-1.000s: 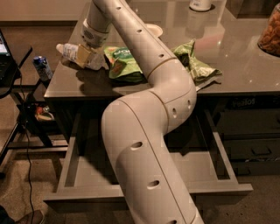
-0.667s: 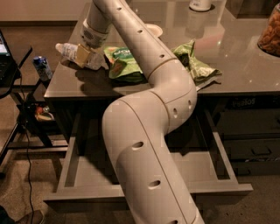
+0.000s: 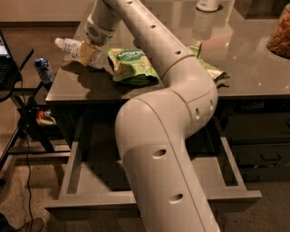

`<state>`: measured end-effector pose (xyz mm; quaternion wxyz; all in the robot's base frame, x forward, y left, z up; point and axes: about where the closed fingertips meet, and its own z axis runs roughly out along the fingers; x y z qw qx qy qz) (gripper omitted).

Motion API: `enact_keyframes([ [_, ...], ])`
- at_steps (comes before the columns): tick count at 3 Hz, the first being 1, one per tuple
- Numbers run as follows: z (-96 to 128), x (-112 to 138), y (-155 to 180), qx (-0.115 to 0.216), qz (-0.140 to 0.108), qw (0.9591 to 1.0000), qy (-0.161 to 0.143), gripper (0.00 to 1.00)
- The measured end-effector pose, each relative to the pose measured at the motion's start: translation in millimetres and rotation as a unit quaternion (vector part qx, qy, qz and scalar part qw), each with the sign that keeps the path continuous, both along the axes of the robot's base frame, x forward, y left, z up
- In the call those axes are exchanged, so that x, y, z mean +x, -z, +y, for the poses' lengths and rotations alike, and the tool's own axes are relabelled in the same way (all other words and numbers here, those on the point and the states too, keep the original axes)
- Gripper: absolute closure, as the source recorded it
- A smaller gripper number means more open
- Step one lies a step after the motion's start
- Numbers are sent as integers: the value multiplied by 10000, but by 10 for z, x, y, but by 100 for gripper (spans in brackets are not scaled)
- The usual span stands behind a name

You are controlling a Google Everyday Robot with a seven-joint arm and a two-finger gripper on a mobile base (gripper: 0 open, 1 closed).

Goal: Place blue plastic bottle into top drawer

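The blue plastic bottle [image 3: 69, 46] is pale and translucent with a white cap pointing left. It sits at the table's left edge, lying on its side just above the tabletop. My gripper [image 3: 89, 54] reaches down from the long white arm and is shut on the bottle's right half, its tan fingers [image 3: 86, 52] around the body. The top drawer [image 3: 72, 172] stands pulled open below the table's front edge. Its grey interior shows on the left and right, and my arm hides its middle.
A green snack bag [image 3: 131, 67] lies just right of the gripper, and another green bag [image 3: 209, 68] lies further right. A small blue can [image 3: 44, 70] stands on a side stand left of the table [image 3: 253, 68]. A white cup [image 3: 208, 4] and a snack jar [image 3: 278, 31] are at the back right.
The bottle and gripper have risen slightly, with the cap end a little higher. The bags and the drawer have not moved.
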<state>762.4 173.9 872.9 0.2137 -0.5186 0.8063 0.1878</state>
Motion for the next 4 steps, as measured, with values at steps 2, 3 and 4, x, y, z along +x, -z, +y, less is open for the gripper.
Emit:
enact_keyframes([
  [2, -170, -388, -147, 182, -166, 9991, -345, 100],
  [3, -170, -399, -149, 172, -164, 9991, -356, 100],
  [4, -262, -609, -218, 106, -96, 9996, -245, 100],
])
